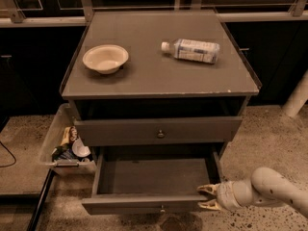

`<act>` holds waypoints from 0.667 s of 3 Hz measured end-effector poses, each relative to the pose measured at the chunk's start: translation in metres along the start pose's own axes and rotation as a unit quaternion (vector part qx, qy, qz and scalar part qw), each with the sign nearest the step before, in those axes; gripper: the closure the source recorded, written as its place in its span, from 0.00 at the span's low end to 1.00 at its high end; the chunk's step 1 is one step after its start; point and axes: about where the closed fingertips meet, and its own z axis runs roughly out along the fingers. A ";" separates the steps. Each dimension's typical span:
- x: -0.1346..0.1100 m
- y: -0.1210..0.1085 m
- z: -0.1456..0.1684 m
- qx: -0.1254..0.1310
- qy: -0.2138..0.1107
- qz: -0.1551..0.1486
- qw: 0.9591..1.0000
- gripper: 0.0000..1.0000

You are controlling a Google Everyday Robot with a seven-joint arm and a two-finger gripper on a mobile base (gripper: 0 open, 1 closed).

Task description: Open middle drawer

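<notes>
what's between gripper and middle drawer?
Camera view: only the open bottom drawer, bare inside, lies between the gripper, at its front right corner, and the middle drawer.

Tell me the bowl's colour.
Cream round bowl, camera view; gripper at the open lowest grey drawer's right front corner.

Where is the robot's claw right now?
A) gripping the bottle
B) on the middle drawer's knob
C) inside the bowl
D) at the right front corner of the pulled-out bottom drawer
D: the gripper sits low at the right front corner of the open bottom drawer, well away from the bottle, the bowl and the middle drawer.
</notes>
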 end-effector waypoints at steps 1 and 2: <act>0.006 0.006 0.013 -0.021 -0.016 0.015 1.000 0.34; 0.004 0.006 0.012 -0.023 -0.018 0.018 0.999 0.38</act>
